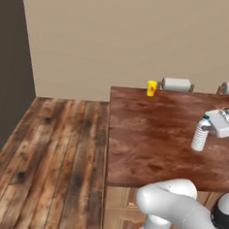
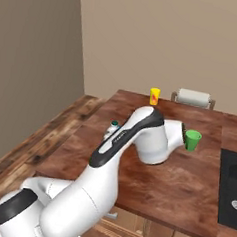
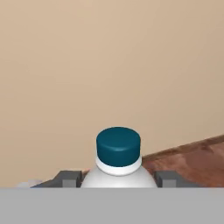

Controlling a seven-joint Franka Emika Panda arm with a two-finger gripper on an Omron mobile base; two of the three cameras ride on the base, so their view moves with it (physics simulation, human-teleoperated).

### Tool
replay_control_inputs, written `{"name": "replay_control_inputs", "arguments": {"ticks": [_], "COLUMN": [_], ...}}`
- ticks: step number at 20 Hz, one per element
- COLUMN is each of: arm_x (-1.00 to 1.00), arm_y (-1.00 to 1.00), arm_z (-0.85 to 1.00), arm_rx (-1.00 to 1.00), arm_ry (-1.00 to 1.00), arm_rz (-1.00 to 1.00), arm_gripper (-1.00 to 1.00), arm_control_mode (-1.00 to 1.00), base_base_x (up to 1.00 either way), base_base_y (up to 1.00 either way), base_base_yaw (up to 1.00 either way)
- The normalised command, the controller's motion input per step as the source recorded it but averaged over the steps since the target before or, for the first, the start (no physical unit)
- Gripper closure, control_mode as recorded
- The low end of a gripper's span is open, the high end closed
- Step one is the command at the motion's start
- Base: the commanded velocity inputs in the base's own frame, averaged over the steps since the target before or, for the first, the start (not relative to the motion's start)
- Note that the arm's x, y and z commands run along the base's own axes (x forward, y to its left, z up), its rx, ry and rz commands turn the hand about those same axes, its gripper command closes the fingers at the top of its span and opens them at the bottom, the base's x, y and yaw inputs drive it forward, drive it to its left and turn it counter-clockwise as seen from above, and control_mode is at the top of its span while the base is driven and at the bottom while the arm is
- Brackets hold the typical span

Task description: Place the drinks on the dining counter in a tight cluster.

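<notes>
A: Bottle (image 1: 201,134) is held upright above the counter (image 1: 149,134), toward its right side, well apart from the yellow cup (image 1: 151,88) at the far edge. The gripper (image 3: 118,177) is pinching it at the shoulder, one finger (image 3: 69,178) on each side, just under the dark cap (image 3: 118,145).

B: So its base is not touching the wood but hanging above it.

A: Yes. That is the risk, I'd judge: held so high up, the bottle could swing or tip if the arm jerks, and letting go while the base is off the wood could topple it.

B: Anything else?

A: The green cup (image 2: 192,139) sits near the arm's elbow in the right base view. A wide swing might knock it.

B: What does each view add?

A: The left base view gives the whole bottle and a stool (image 1: 176,84) behind the counter. The right base view hides most of the bottle behind the arm, leaving just the cap. The hand view alone shows the grip.
</notes>
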Motion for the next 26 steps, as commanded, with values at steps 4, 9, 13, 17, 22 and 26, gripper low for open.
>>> {"name": "replay_control_inputs", "arguments": {"ticks": [4, 9, 13, 17, 22, 26], "arm_x": [0.83, 0.75, 0.36, 0.38, 0.39, 0.38], "arm_y": [0.40, 0.33, 0.29, 0.27, 0.32, 0.38], "arm_z": [-0.04, -0.11, -0.13, -0.21, -0.27, -0.33], "arm_rx": [-0.37, -0.15, 0.13, 0.19, 0.05, -0.06], "arm_ry": [-0.24, -0.07, 0.01, 0.02, -0.04, -0.06], "arm_rz": [-0.03, -0.02, 0.00, 0.00, 0.00, -0.02], "arm_gripper": [1.00, 1.00, 1.00, 1.00, 1.00, 1.00], "arm_control_mode": [-1.00, -1.00, -1.00, -1.00, -1.00, -1.00], "base_base_x": [0.00, 0.00, 0.00, 0.00, 0.00, 0.00], "base_base_y": [0.00, 0.00, 0.00, 0.00, 0.00, 0.00], "base_base_yaw": [0.00, 0.00, 0.00, 0.00, 0.00, 0.00]}}
